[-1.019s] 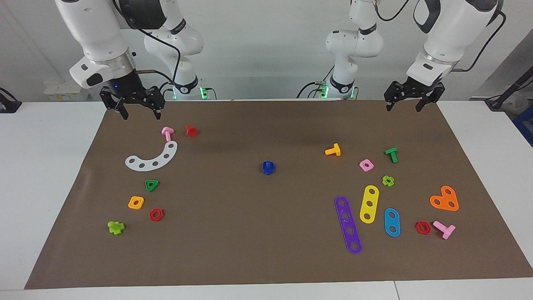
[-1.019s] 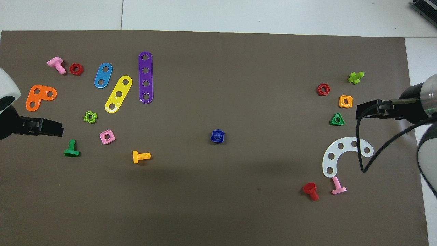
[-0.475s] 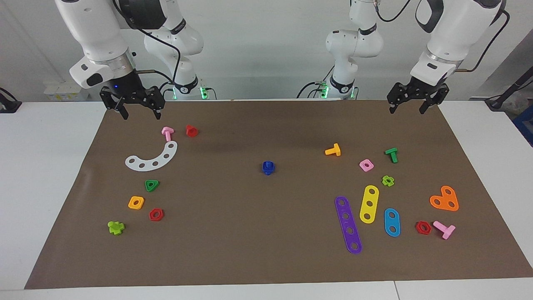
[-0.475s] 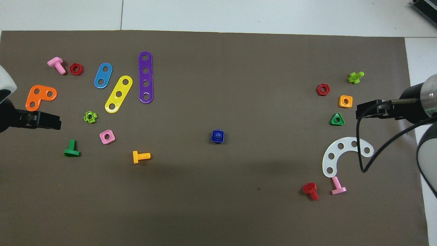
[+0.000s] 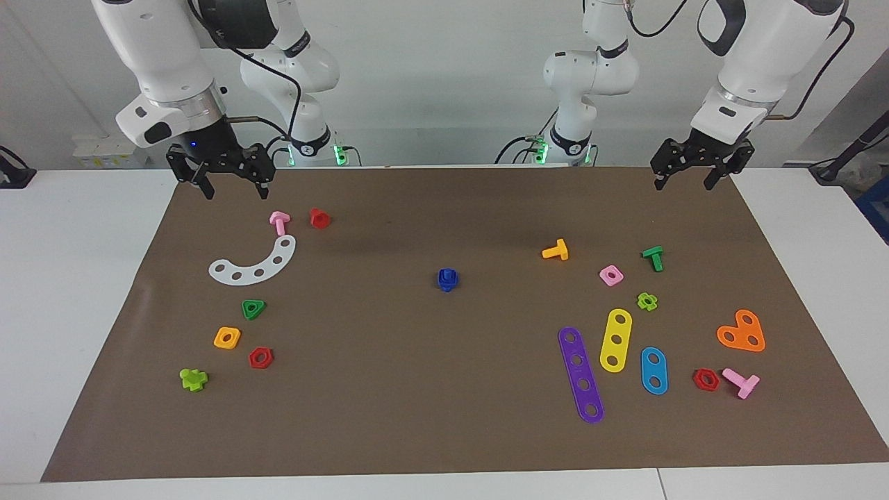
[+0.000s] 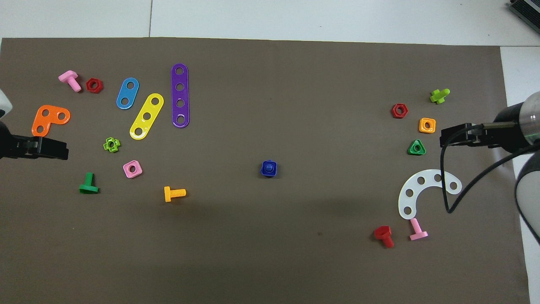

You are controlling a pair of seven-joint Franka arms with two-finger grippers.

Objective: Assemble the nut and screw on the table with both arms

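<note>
Centrally, square blue nut [image 5: 448, 279] on stubby screw, matte brown mat [image 5: 444, 417].

Blue nut [image 5: 448, 279] and blue screw [image 6: 268, 167], joined, sit on a white worktop [image 5: 76, 229] with a brown mat [image 5: 417, 375]. Both white arms [image 5: 160, 62] end in black grippers: left gripper [image 5: 685, 182], right gripper [image 5: 235, 190].

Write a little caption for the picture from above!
Blue plastic square nut sits on its blue screw mid-mat, both open black grippers, left and right, raised apart.
</note>
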